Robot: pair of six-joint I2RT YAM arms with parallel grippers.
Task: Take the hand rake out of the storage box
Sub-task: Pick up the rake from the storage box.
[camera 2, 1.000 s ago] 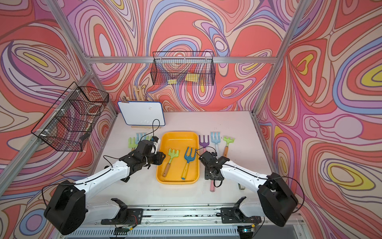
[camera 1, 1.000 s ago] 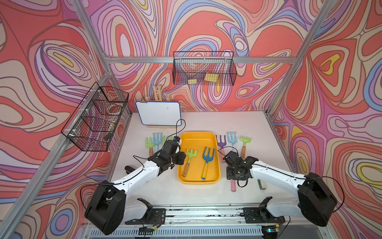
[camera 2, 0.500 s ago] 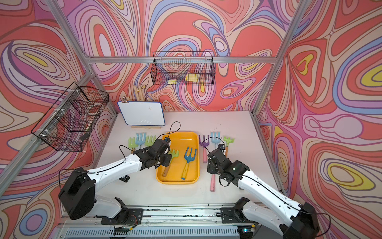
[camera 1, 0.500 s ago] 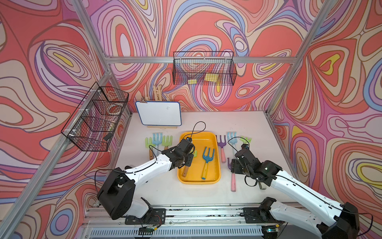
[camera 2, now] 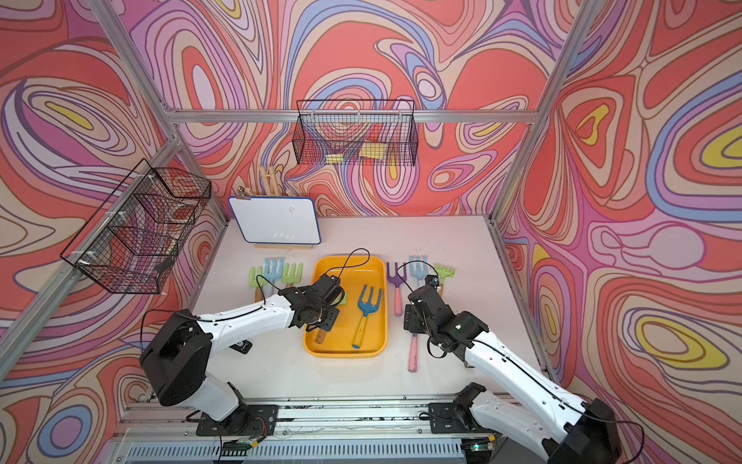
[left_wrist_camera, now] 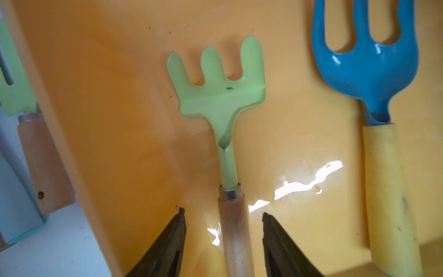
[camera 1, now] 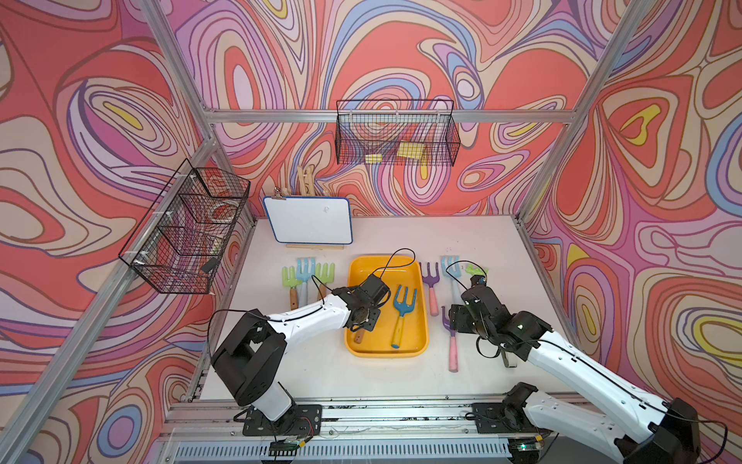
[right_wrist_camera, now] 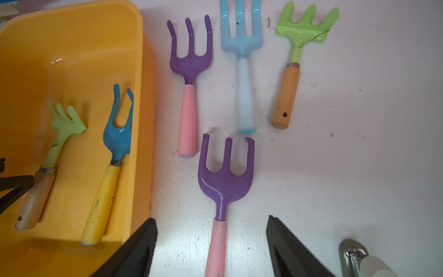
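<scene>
The storage box [camera 1: 381, 269] [camera 2: 353, 273] is a yellow-orange tray in the middle of the table. In it lie a green hand rake [left_wrist_camera: 219, 96] [right_wrist_camera: 67, 124] with a wooden handle and a blue fork [camera 1: 402, 311] [left_wrist_camera: 366, 72] with a yellow handle. My left gripper [left_wrist_camera: 223, 213] [camera 1: 361, 317] hangs open over the rake; its fingers straddle the wooden handle without touching it. In both top views it hides the rake's head. My right gripper [right_wrist_camera: 211, 219] [camera 1: 457, 321] stands open above a purple fork [right_wrist_camera: 225, 172] with a pink handle, which lies on the table right of the box.
Three small tools [camera 1: 307, 277] lie left of the box. A purple fork [camera 1: 430, 277], a light blue fork [camera 1: 449, 265] and a green rake [camera 1: 475, 270] lie to its right. A whiteboard [camera 1: 309, 220] stands behind. Wire baskets [camera 1: 395, 138] [camera 1: 188, 229] hang on the walls.
My left gripper has moved a little right and down over the green rake's handle and has opened. My right gripper has opened wider and its arm has risen over the purple fork.
</scene>
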